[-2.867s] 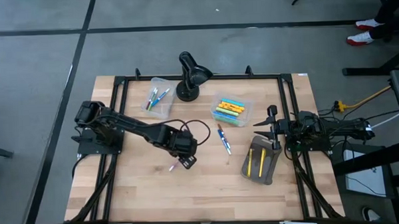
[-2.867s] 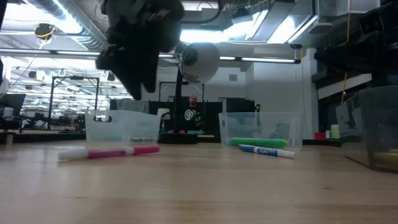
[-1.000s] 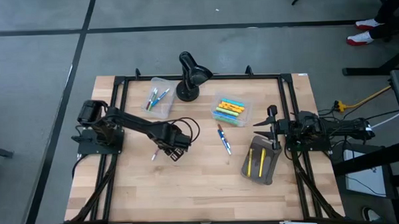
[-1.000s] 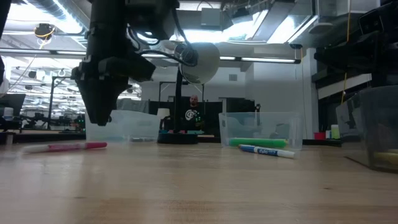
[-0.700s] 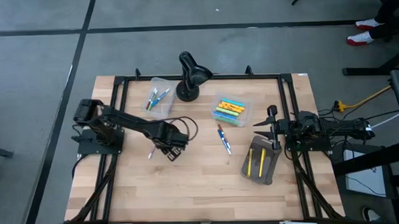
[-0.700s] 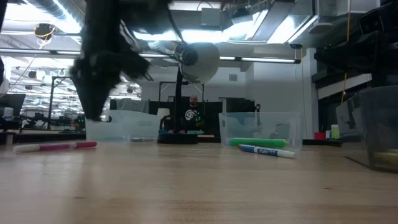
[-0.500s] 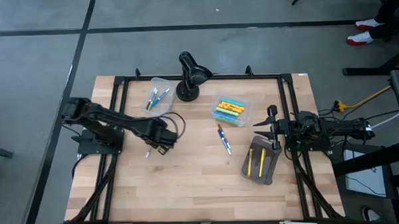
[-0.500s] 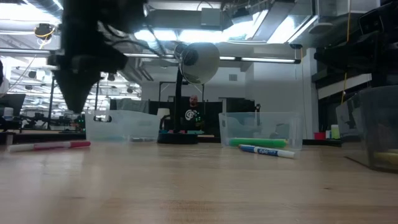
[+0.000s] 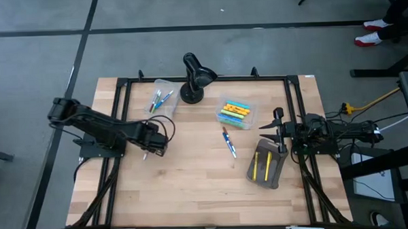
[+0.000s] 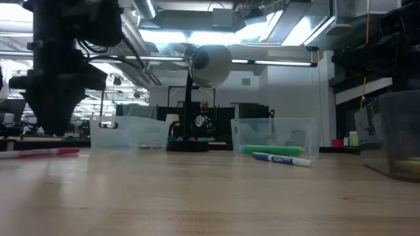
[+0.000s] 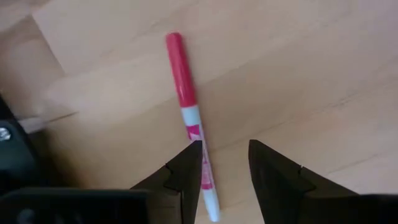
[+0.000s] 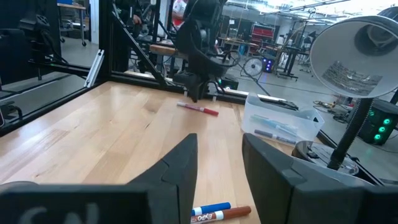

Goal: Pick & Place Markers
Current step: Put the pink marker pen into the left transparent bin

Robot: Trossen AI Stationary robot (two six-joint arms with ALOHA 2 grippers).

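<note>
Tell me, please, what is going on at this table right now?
The left pincer hovers open above a pink marker lying flat on the table, nothing gripped. The right pincer waits open at its own side. A blue marker lies loose mid-table; others sit in two clear bins.

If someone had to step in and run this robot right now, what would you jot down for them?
Left gripper: open, empty, hovering over the pink marker, which lies loose on the table near its left edge.
Right gripper: open, empty, parked at the table's right side.
Markers: a few in the clear bin left of the black lamp; a bright pile in the second bin; a blue one loose mid-table; two yellow ones in the grey bin.
Done: some markers are binned.
Left: pink, blue.
</note>
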